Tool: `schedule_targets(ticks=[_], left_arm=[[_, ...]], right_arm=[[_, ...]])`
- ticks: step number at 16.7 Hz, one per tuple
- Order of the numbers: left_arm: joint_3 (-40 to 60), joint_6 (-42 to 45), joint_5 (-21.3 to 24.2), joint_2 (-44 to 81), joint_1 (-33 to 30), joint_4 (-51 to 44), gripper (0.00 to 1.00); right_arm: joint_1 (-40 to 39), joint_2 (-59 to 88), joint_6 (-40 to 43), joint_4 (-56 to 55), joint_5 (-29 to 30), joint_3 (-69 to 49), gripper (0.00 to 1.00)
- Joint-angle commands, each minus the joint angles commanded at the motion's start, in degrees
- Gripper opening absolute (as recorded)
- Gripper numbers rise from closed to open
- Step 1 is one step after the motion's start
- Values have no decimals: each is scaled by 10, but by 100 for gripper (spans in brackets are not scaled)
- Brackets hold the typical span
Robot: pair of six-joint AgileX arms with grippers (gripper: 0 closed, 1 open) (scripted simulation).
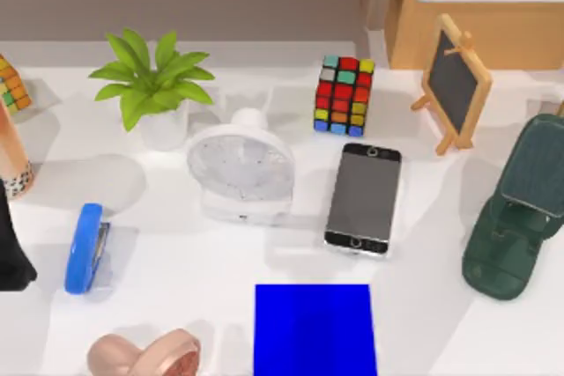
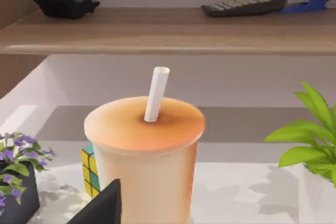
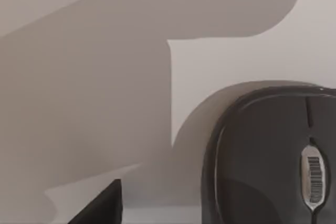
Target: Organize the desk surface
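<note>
The white desk surface (image 1: 220, 261) holds scattered items. At its left edge stands an orange drink cup (image 1: 12, 158), which the left wrist view has close up as a cup (image 2: 144, 150) with a white straw (image 2: 156, 94). My left gripper (image 1: 11, 261) is just in front of that cup, open. One dark finger (image 2: 102, 205) sits off to the side, and the cup is not between the jaws. One finger (image 3: 100, 205) of my right gripper hangs low over the desk, open, beside a black mouse (image 3: 268, 156).
Across the desk lie a potted plant (image 1: 154, 85), white fan (image 1: 240, 169), colour cube (image 1: 344, 94), phone (image 1: 363, 200), small blackboard easel (image 1: 454, 85), blue stapler (image 1: 86, 248), pink object (image 1: 150, 357), blue mat (image 1: 315, 330) and a dark green hinged object (image 1: 515, 209). A wooden cabinet (image 1: 476, 6) and a shelf (image 2: 168, 30) stand behind.
</note>
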State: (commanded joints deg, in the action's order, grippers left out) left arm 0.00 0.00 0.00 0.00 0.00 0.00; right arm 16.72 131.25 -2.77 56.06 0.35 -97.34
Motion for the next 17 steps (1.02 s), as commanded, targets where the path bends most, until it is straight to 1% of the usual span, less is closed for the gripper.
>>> schedule_targets(ticks=[6,17], left_arm=[[0,0,0,0,0,0,100],[0,0,0,0,0,0,100]], right_arm=[[-1,-2,-2,-1,0,3,100],[-1,-2,-2,-1,0,3,17]])
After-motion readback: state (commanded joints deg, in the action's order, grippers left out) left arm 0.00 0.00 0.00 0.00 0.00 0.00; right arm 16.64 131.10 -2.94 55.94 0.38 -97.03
